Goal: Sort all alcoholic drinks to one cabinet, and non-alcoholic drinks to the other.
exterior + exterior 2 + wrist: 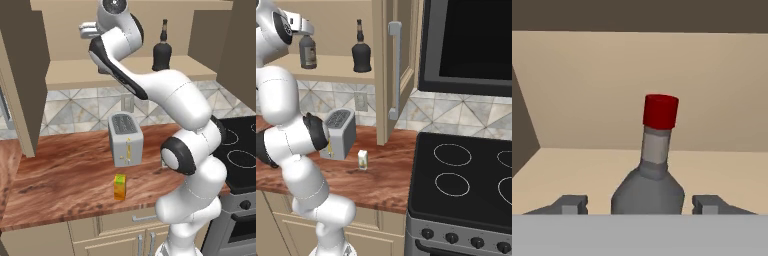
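Hand view showed the grey bottle (648,192) standing upright on the pale shelf (722,167) of the wider cabinet (331,30), red cap (660,111) up, long axis vertical. No readable label showed. The gripper (640,205) was open, fingers (574,204) either side of the bottle's body, clear of the glass. The black bottle (361,52) stood upright nearby on that shelf.

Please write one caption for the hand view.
Open hand in front of red-capped grey bottle standing on pale cabinet shelf.
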Robot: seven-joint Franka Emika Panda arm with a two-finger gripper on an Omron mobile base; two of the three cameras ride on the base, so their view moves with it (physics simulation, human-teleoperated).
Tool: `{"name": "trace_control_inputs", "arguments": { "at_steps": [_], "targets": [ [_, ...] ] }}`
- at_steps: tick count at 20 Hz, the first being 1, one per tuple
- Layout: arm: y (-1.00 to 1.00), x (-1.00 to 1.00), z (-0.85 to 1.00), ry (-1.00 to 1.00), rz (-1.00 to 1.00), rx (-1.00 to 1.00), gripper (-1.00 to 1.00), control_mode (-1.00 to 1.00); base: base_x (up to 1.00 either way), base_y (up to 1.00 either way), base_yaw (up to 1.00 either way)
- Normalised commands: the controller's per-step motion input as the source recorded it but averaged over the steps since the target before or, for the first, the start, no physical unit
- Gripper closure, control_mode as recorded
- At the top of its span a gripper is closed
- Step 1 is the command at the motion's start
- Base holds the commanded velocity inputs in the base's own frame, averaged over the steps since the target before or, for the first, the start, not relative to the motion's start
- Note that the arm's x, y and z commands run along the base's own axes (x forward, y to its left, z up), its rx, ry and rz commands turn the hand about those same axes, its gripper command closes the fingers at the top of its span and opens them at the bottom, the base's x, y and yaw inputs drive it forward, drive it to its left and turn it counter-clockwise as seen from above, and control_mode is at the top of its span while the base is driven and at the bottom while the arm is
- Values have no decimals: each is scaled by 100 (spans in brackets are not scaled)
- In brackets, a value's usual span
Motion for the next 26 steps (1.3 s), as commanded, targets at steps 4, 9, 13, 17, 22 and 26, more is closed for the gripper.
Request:
{"name": "trace_control_inputs", "arguments": {
  "at_steps": [4,9,13,17,22,26],
  "targets": [
    [1,8,0,-6,0,0,-100,-100,0,0,0],
    [0,-1,0,-8,-1,-1,-100,-100,0,0,0],
    [0,-25,0,-6,-2,-1,-100,-100,0,0,0],
    [0,-37,0,-1,-3,0,-100,-100,0,0,0],
    [0,-47,0,0,-3,0,-100,-100,0,0,0],
    [0,-56,0,0,-2,0,-100,-100,0,0,0]
  ]
}}
